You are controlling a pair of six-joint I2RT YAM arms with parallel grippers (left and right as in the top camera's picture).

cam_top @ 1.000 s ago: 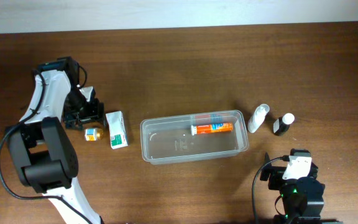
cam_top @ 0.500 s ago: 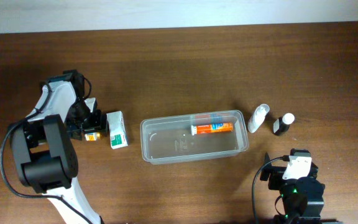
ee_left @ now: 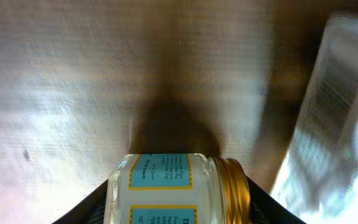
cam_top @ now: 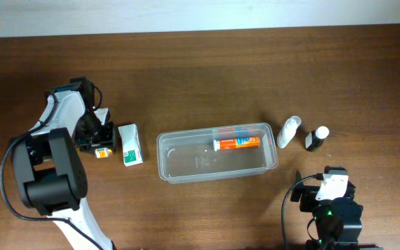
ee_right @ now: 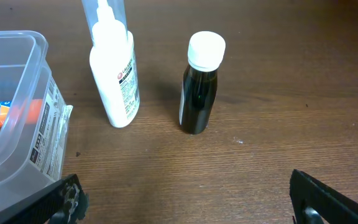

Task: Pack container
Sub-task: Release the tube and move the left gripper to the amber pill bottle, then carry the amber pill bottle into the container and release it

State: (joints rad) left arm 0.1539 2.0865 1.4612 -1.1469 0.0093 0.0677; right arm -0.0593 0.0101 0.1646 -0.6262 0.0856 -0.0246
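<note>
The clear container (cam_top: 164, 149) sits mid-table with an orange tube (cam_top: 237, 143) lying inside; its corner shows in the right wrist view (ee_right: 33, 46). My left gripper (cam_top: 96, 141) is down on the table left of the container, shut on a small glass jar (cam_top: 103, 152) with a gold lid and blue label. In the left wrist view the jar (ee_left: 173, 183) lies on its side, filling the gap between the fingers (ee_left: 176, 214). My right gripper (cam_top: 323, 192) is open and empty (ee_right: 185, 199), near the front edge, below the two bottles.
A white and green box (cam_top: 130, 144) lies between the jar and the container, close on the jar's right (ee_left: 334, 112). A white squeeze bottle (cam_top: 288, 131) (ee_right: 114, 74) and a dark bottle with a white cap (cam_top: 316, 138) (ee_right: 197, 93) stand right of the container.
My left gripper moved toward the front and came down over the small jar, which stood free beside it one second ago. The right arm has not moved.
</note>
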